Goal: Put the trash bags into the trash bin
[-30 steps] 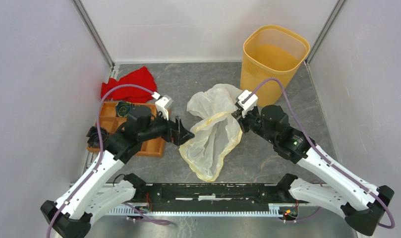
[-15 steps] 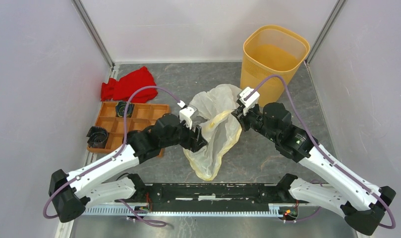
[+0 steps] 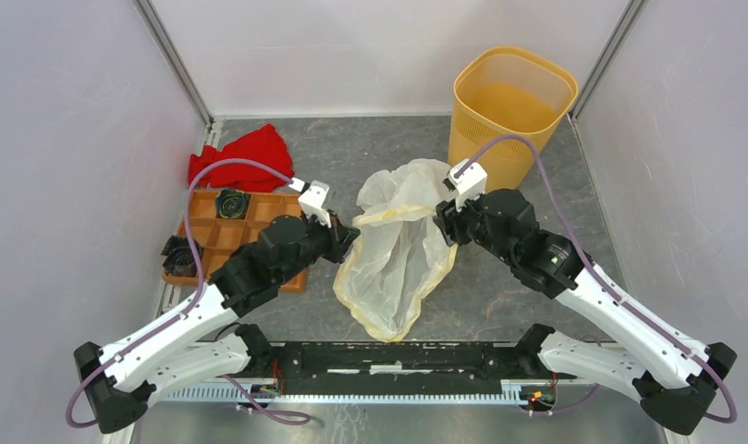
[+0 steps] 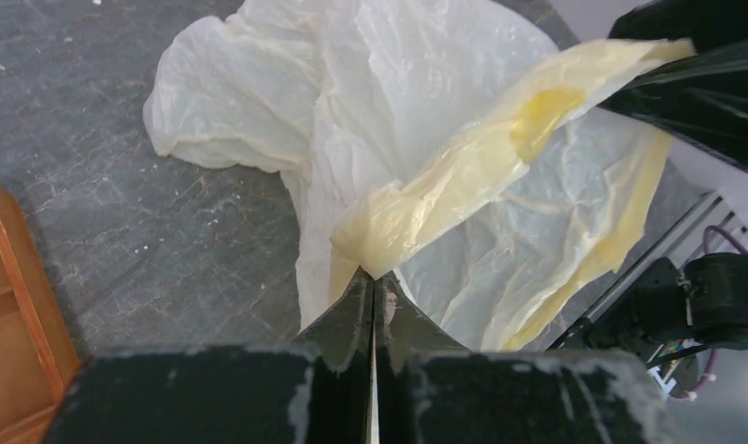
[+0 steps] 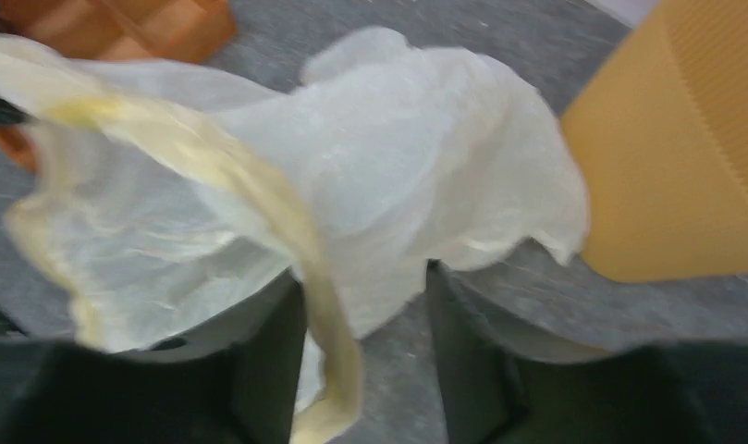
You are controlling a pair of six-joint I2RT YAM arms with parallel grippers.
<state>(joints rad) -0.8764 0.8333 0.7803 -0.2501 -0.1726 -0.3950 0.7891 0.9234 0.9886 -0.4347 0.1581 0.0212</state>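
Note:
The trash bag [image 3: 398, 254], thin, crinkly and cream-white, lies spread mid-table with its yellowish rim stretched across its top. My left gripper [image 3: 348, 239] is at the bag's left side. In the left wrist view that gripper [image 4: 373, 276] is shut on the bunched rim of the bag [image 4: 416, 111]. My right gripper [image 3: 441, 220] is at the bag's right side. In the right wrist view it [image 5: 362, 277] stands open, and a strand of the bag [image 5: 379, 185] hangs loose between its fingers. The yellow-orange trash bin [image 3: 513, 102] stands upright at the back right, beside the bag [image 5: 675, 166].
An orange compartment tray [image 3: 213, 229] with small black parts sits at the left, under my left arm. A red cloth [image 3: 240, 153] lies behind it. Side walls close in on both sides. The black rail runs along the near edge.
The left gripper has closed on the bag's rim. The right gripper has opened and let go of the rim.

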